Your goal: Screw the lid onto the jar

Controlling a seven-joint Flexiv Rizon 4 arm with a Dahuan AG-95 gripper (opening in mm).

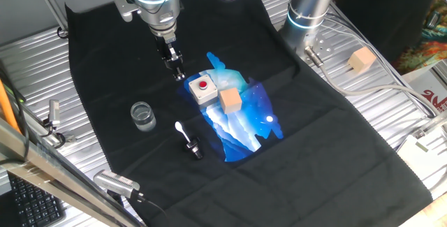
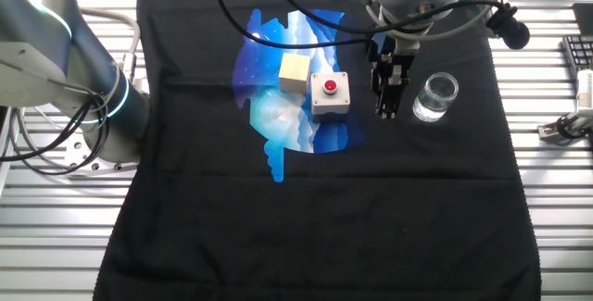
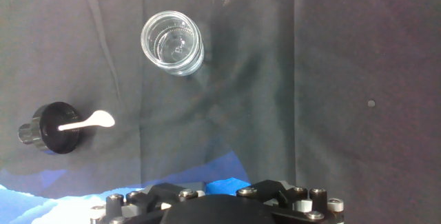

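Glass jar stands upright on the black cloth, mouth up; the black lid lies on its side close by, white spoon tip aimed up-left. Gripper hangs beside the grey button box, fingers spread open.

From the other side, the jar sits just right of the gripper, away from the wooden cube.

Hand view: round lid, spoon pointing right, below-left of the clear jar.

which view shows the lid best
The hand view: the lid lies on its side on the black cloth, unobstructed, its white piece clear. One fixed view shows it small and dark against the cloth, right of the jar there. The other fixed view does not show it.
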